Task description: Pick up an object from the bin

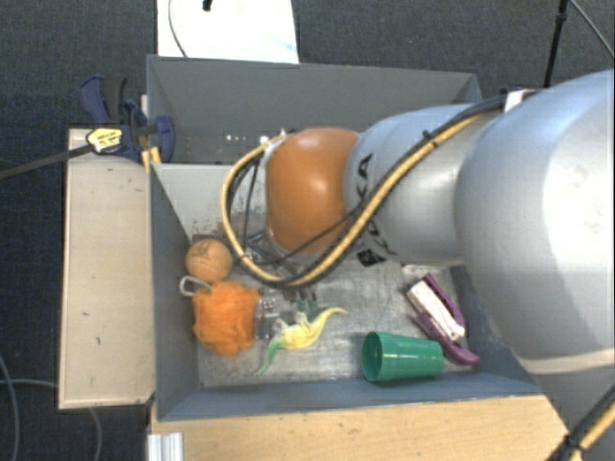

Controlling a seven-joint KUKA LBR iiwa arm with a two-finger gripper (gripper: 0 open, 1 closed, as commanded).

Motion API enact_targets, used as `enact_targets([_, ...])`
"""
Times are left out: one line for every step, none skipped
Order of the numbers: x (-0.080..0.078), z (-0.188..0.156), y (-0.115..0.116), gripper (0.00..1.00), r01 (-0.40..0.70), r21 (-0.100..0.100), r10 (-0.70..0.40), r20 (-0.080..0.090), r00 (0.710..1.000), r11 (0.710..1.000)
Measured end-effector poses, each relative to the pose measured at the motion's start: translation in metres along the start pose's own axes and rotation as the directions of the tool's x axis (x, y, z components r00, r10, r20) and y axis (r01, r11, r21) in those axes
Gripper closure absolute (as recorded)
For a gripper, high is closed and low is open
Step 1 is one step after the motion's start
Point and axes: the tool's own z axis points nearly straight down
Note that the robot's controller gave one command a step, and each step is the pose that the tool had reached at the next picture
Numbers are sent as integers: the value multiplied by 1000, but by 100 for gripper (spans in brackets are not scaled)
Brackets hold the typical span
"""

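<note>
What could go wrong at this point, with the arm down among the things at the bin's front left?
The pincer sits low between the orange fluffy clump and the yellow toy lizard, which lie close together, so it may catch both or nudge one aside. The tan ball beside the clump could roll if bumped.

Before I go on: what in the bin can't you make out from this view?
Camera view:
- Bin floor, middle and right: covered by the arm.
- Purple-white thing: right end under the arm, kind unclear.
- Yellow toy: top runs under the cables, shape unclear.
- Small bits between orange fluff and toy: too small to tell.
</note>
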Motion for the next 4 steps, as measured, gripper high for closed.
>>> enact_targets([9,45,21,100,-83,1,83,-2,997,997])
enact_targets([9,45,21,100,-84,1,84,-2,996,996])
enact_targets([28,6,12,100,-48,4,48,-13,999,999])
enact_targets([31,-27,19,100,58,-1,-58,0,998,998])
